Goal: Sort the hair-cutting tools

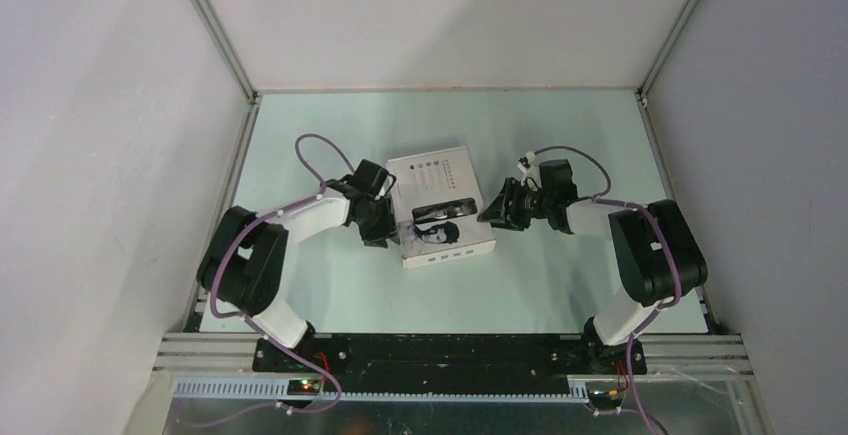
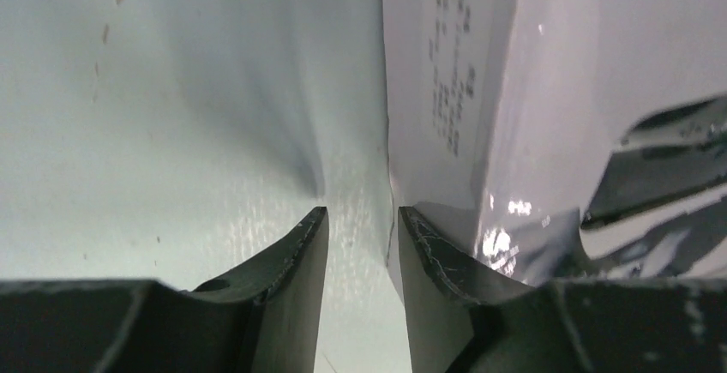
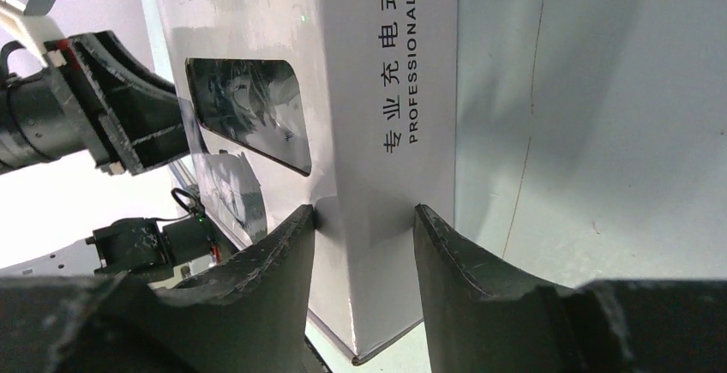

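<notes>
None of the hair-cutting tools show loose in any view. A white cardboard box (image 1: 437, 177) printed with a clipper and a man's face lies on the table between my grippers. My left gripper (image 1: 391, 223) is at the box's left side, open, with only bare table between its fingers (image 2: 360, 212). Its right finger (image 2: 433, 253) rests against the box wall (image 2: 437, 90). My right gripper (image 1: 486, 213) is at the box's right side, open (image 3: 364, 210). Its fingertips (image 3: 296, 231) are up against the box's lettered side face (image 3: 386, 64) and clasp nothing.
The pale green table (image 1: 330, 285) is walled by grey panels on the left, back and right. A black mounting rail (image 1: 450, 350) with the arm bases runs along the near edge. Purple cables loop over both arms.
</notes>
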